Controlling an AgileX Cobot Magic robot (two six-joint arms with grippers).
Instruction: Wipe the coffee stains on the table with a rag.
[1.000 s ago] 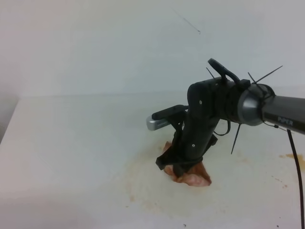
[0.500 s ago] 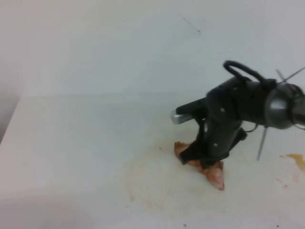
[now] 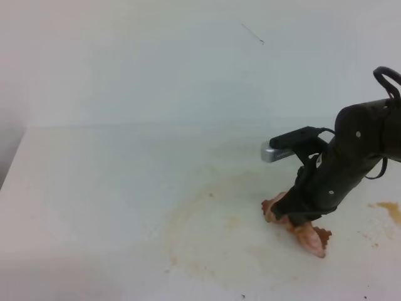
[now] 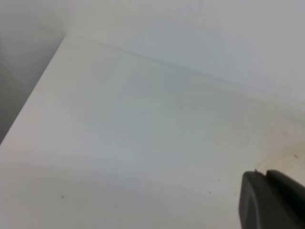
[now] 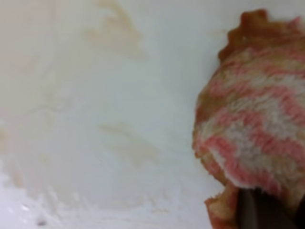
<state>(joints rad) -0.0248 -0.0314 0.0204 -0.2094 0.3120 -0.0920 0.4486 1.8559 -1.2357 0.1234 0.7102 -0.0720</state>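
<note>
The right gripper (image 3: 299, 219) is clamped on the rag (image 3: 308, 233), pressing it against the table (image 3: 94, 188) at the right edge of the large faint coffee stain (image 3: 213, 238). A small amber blotch (image 3: 390, 209) lies farther right. Whether the left gripper (image 4: 271, 200) is open or closed cannot be told.

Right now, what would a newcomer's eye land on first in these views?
The black right gripper, low on the table's right side, pressing a pink-and-white rag down. Next, the big faint tan stain ring left of it, and a darker amber blotch near the right edge.
</note>
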